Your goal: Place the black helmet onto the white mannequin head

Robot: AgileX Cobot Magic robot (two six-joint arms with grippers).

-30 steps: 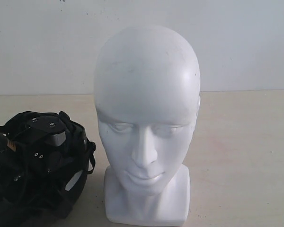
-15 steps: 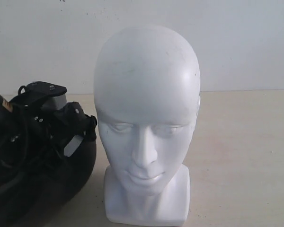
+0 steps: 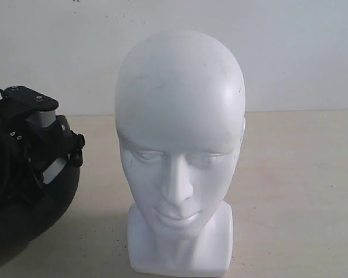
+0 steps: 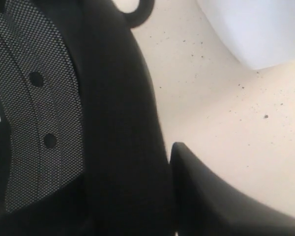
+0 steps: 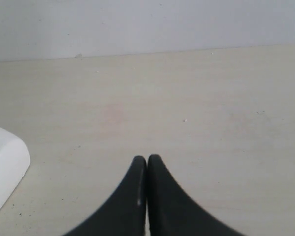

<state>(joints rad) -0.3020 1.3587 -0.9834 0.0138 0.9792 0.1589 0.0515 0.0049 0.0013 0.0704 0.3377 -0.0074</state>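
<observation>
At the left edge of the exterior view, the black helmet (image 3: 32, 211) hangs low beside the white mannequin head (image 3: 180, 116), not on it, with a strip of bare table (image 3: 296, 191) between the two. Only part of its rounded shell shows, as the frame cuts off the rest. A soft shadow lies under it, and whether the shell touches the table cannot be told. The left arm (image 3: 29, 113) reaches into the helmet from above, its black housing and cables filling the opening.

In the left wrist view the left jaws are closed across the helmet's rim. One black finger (image 4: 211, 201) lies on the outside of the shell, right against it, while the other is hidden inside, behind the rim. The helmet's inner lining (image 4: 44, 113), a grey dotted mesh with two round black studs, shows beside the thick black rim. A corner of the head's white base is near.

The head stands upright at the middle of the table on its blocky square base, facing the exterior camera, its crown uncovered. Behind it is a plain white wall (image 3: 301, 52).

The right jaws are pressed together tip to tip, holding nothing, above bare table. The rounded corner of the head's base shows off to one side, well apart from them.
</observation>
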